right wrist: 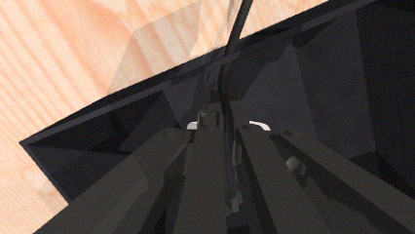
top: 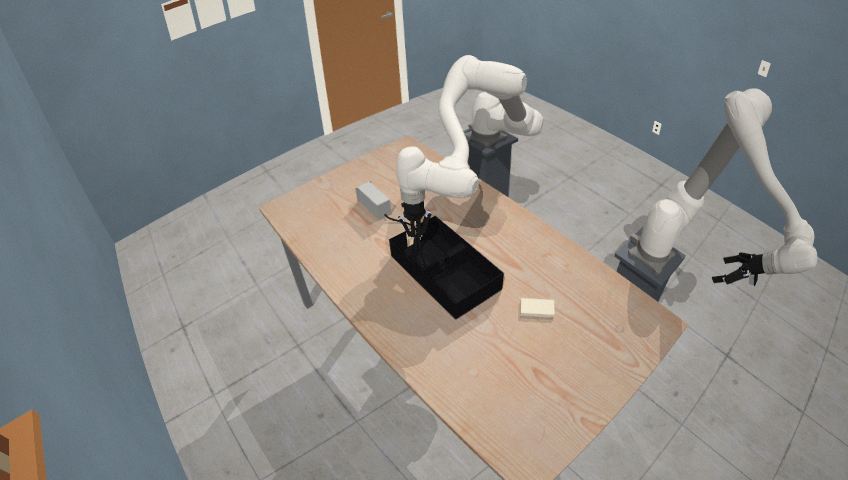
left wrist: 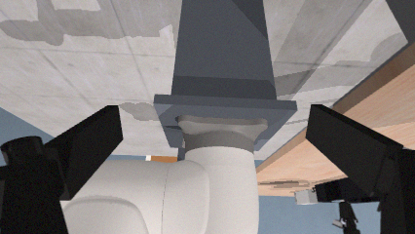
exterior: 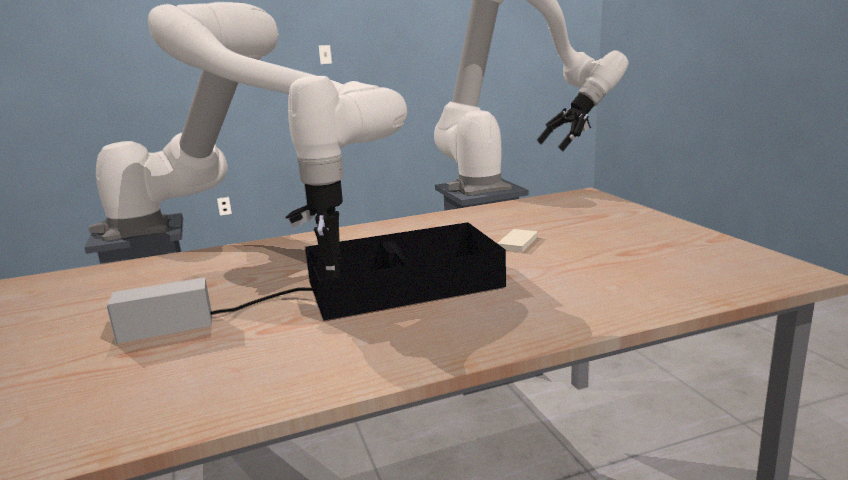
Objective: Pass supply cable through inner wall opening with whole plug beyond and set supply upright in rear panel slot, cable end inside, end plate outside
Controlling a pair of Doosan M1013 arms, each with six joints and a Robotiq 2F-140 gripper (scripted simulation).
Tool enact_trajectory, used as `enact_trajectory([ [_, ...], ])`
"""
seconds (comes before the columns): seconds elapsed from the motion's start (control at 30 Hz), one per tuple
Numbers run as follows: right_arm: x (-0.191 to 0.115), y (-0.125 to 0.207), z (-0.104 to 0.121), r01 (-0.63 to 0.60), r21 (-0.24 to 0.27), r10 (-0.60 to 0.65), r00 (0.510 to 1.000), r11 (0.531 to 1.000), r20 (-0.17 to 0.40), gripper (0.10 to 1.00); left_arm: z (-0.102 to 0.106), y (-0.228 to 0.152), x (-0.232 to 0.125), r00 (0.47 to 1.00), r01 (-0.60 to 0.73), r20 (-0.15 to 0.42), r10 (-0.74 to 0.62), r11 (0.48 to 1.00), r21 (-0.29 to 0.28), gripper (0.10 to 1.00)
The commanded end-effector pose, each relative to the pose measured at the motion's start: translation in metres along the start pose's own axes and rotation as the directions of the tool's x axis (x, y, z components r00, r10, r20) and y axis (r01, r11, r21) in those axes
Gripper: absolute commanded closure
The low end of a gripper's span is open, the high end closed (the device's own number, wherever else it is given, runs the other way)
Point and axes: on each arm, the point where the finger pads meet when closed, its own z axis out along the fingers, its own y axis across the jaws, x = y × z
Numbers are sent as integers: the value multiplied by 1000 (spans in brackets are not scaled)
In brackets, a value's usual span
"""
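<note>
The grey power supply rests on the table outside the black case. Its black cable runs to the case's near end panel and in through its slot. The case's inner wall is dark; its opening is not clear. My right gripper points down inside the compartment nearest the supply, shut on the cable. The plug cannot be made out. My left gripper is open and empty, away from the table.
A cream block lies on the wooden table beyond the case's far end, apart from it. The case walls stand close around the right gripper. The right arm reaches over the table beside the supply.
</note>
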Motion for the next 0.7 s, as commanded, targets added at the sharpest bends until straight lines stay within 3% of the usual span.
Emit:
enact_trajectory([
  [0.0, 1, 2, -2, 9, 1, -9, 1000, 1000, 2, 999, 0, 0, 0, 1000, 0, -1, 0, 1000, 0, 98],
  [0.67, 8, 12, -7, 56, 1, -56, 998, 998, 2, 999, 0, 0, 0, 1000, 0, -1, 0, 1000, 0, 98],
])
